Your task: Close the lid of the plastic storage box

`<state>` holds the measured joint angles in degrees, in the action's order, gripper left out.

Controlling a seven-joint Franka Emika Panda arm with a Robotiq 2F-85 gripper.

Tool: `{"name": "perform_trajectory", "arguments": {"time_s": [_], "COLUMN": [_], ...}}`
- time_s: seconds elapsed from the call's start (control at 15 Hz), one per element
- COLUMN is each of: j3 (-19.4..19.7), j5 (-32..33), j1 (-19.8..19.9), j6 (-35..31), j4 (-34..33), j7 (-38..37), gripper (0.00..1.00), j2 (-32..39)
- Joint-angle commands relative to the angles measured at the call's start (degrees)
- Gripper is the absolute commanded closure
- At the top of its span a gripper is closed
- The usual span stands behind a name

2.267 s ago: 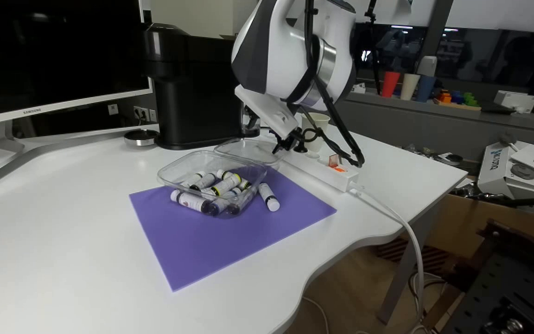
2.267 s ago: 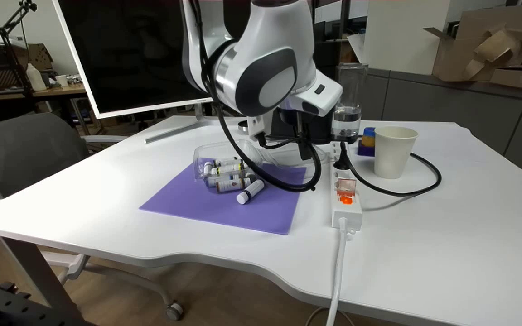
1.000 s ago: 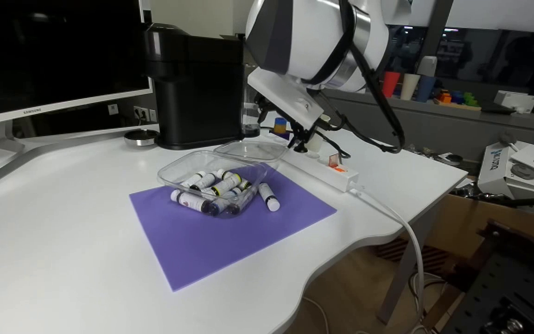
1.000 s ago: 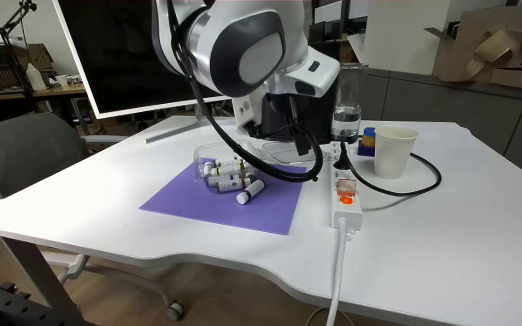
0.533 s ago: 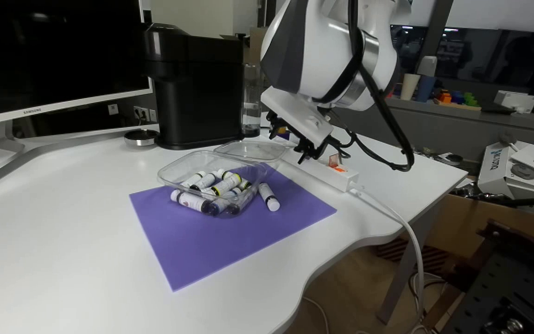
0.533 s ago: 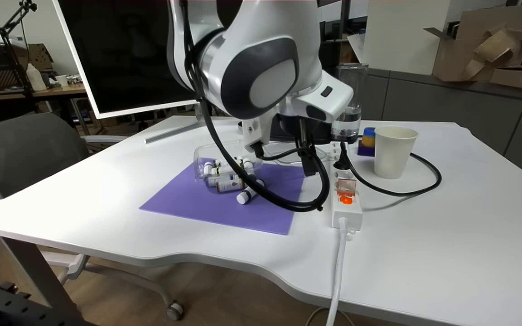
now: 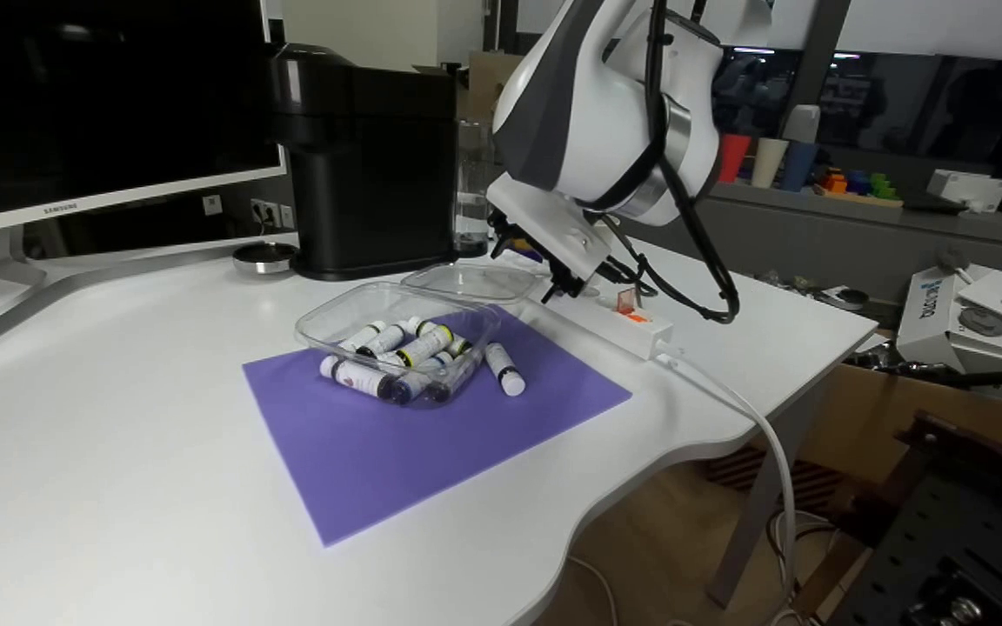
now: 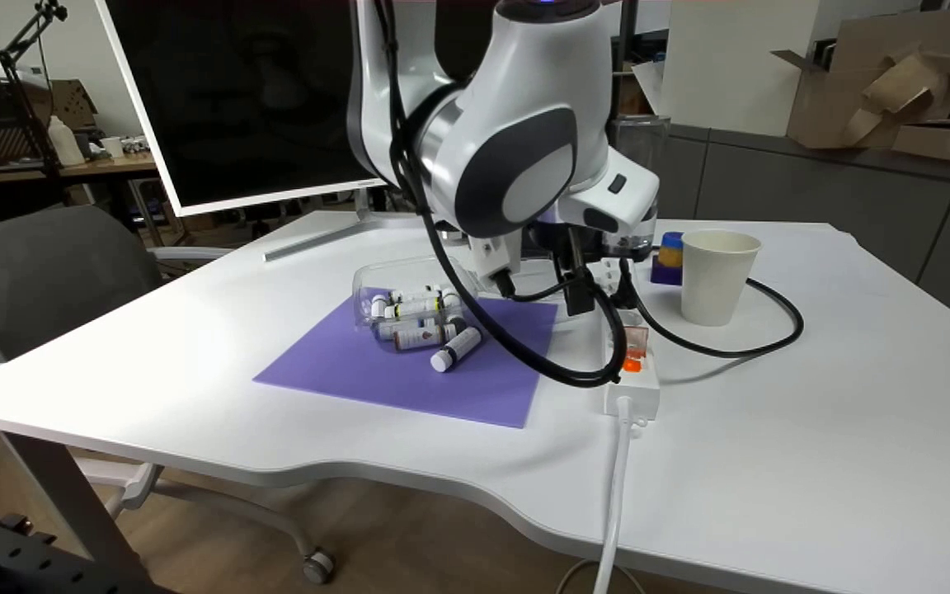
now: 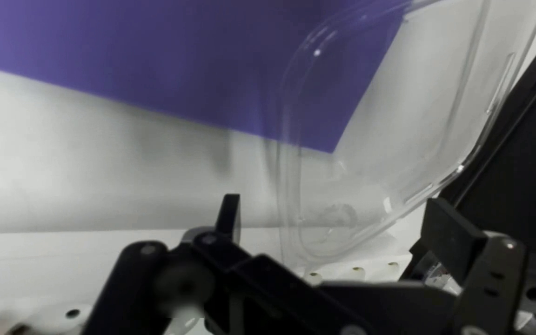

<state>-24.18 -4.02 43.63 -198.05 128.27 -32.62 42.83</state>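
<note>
The clear plastic storage box (image 7: 314, 323) stands on the purple mat (image 7: 397, 469), holding several small white-labelled bottles; it shows in both exterior views (image 8: 366, 289). Its clear lid (image 7: 470, 280) is folded open to the far side, lying out beyond the mat. My gripper (image 7: 524, 275) is tilted by the lid's end. In the wrist view my gripper (image 9: 335, 204) is open, with fingers (image 9: 228, 216) wide apart and a rounded corner of the lid (image 9: 379, 139) showing between them. Neither finger visibly touches the lid; the height between them is hard to tell.
A white power strip (image 7: 610, 329) runs beside the lid, under the gripper. A black appliance (image 7: 370, 174) stands behind. A loose bottle (image 7: 504, 369) lies on the mat beside the box. A paper cup (image 8: 714, 276) and coloured blocks (image 8: 669, 257) stand past the strip.
The arm rose from the lid's end, then came down again nearer the power strip. In the last half second it shifted slightly toward the appliance. Box and lid look nearly unchanged.
</note>
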Motion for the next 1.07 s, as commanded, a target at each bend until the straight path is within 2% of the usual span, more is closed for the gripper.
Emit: {"name": "perform_trajectory", "arguments": {"time_s": [0.0,0.53,1.0], "j3": [-4.48,-11.11,-17.97], "j5": [4.17,10.45,18.28], "j1": [5.0,13.55,22.86], "j6": [0.0,0.01,0.0], "j4": [-3.9,-5.35,-3.65], "j7": [4.29,12.11,20.01], "gripper": [0.0,0.0,0.0], "j2": [4.4,12.27,16.81]}}
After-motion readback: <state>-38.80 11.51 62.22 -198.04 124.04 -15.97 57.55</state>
